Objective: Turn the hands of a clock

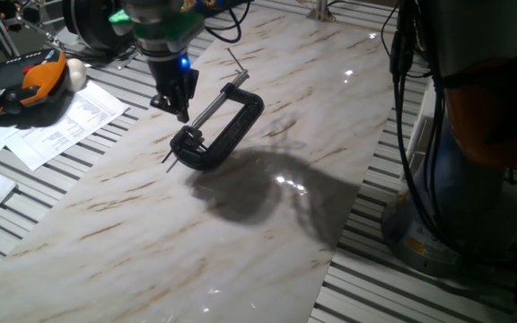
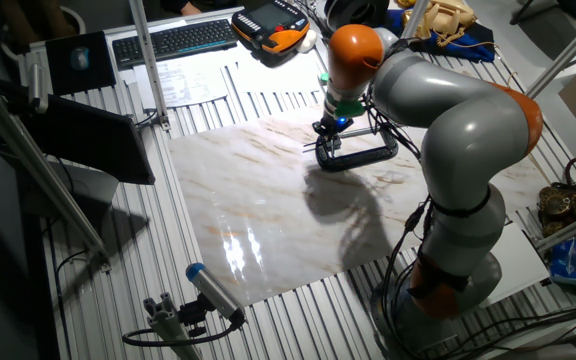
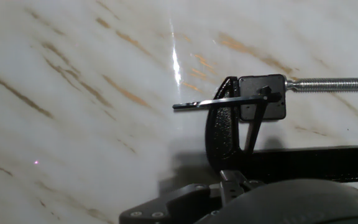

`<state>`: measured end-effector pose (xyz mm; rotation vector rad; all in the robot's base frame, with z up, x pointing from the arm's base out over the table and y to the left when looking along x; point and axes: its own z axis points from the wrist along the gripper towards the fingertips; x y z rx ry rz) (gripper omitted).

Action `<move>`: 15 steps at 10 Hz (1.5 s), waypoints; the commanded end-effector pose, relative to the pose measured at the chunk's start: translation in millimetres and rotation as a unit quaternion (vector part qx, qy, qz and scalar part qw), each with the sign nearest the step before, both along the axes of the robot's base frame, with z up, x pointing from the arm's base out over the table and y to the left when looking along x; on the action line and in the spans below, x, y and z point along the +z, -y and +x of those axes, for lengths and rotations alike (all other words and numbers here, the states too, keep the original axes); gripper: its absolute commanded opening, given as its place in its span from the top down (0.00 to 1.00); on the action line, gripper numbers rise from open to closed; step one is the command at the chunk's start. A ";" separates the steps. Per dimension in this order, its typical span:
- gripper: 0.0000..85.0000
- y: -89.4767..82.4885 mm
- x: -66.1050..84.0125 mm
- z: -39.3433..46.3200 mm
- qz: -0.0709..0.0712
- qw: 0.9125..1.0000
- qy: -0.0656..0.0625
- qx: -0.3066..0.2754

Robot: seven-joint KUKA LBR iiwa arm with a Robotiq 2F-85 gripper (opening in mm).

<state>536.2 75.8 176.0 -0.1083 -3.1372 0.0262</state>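
A black C-clamp (image 1: 232,126) lies on the marble board, its long silver threaded rod (image 1: 214,106) running through it. In the hand view the clamp's jaw holds a small black square block, the clock (image 3: 261,99), between the rod's end (image 3: 334,84) and the clamp body (image 3: 219,134). Two thin dark hands sit on it: one (image 3: 210,102) points left, the other (image 3: 252,130) points down. They also show in one fixed view (image 1: 170,159). My gripper (image 1: 181,111) hangs just above and left of the jaw end, fingers together, holding nothing, not touching the hands. It also shows in the other fixed view (image 2: 326,130).
A thin cross-pin (image 1: 235,61) sits at the rod's far end. An orange-and-black pendant (image 1: 25,85) and papers (image 1: 61,121) lie left of the marble board (image 1: 240,233). The slatted table (image 1: 25,224) surrounds it. Cables and the robot base (image 1: 474,135) stand at right.
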 end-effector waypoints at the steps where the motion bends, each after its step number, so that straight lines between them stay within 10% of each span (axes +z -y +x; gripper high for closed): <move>1: 1.00 -1.3 -0.7 -0.5 0.001 1.000 -0.001 -0.002; 12: 1.00 -5.2 -2.8 -1.9 0.004 0.999 -0.032 -0.012; 14: 1.00 -5.2 -2.8 -1.9 0.024 0.999 -0.036 0.001; 15: 1.00 -5.2 -2.8 -1.9 0.008 1.000 -0.026 0.008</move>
